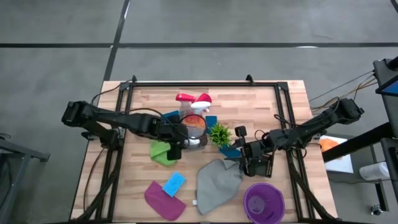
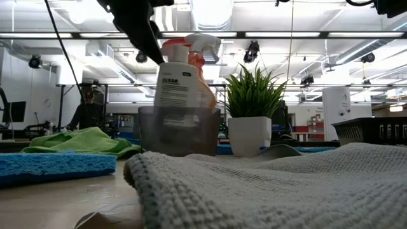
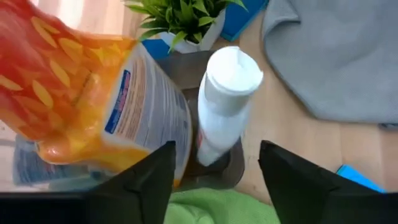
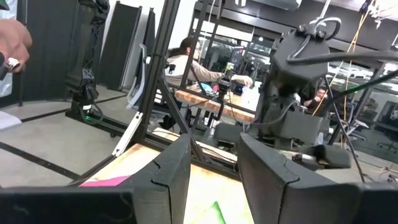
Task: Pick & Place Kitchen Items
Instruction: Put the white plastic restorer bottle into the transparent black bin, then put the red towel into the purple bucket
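An orange spray bottle with a white trigger and a clear one with a red trigger stand in a grey see-through container at the table's middle. My left gripper hovers open above the container's near-left side, its fingers apart from the bottles. My right gripper is open and empty, right of the plant. A green cloth, a blue sponge, a magenta cloth, a grey cloth and a purple round cup lie on the table.
A small spiky green plant in a white pot stands right of the container, with blue sponges beside it. Black rails frame the table's far and side edges. People show in the room behind the table.
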{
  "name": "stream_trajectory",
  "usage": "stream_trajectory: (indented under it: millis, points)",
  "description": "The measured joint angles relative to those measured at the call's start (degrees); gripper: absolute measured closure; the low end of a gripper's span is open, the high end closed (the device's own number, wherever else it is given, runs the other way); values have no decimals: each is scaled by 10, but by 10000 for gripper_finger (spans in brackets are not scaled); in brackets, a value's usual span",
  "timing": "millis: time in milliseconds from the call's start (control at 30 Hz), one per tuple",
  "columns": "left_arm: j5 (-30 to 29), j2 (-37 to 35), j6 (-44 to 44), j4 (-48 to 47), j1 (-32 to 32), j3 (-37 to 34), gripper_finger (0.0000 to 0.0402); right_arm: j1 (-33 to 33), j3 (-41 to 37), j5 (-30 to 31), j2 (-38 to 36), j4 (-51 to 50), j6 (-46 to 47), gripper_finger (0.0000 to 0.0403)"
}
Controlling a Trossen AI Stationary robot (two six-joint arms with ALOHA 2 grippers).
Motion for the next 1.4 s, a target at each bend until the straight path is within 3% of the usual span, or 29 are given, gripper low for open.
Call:
stream_trajectory:
  millis: [233,600,800,900,1100,1400]
  points:
    - [0,-6,2,-3,0,6,125,0,0,0,0,-5,0,277]
    - [-25,-58,-8,1,-4,6,123,0,0,0,0,-5,0,277]
    - [-69,-116,-4,44,-42,-8,123,6,0,-10,2,-4,0,277]
    - [-106,-161,19,148,-82,-59,123,8,-1,-41,20,44,-7,277]
    - [-178,-255,53,377,-151,-233,123,8,-12,-61,110,177,-15,277]
    - [-181,-311,-7,488,-168,-420,123,11,-3,11,129,148,-17,277]
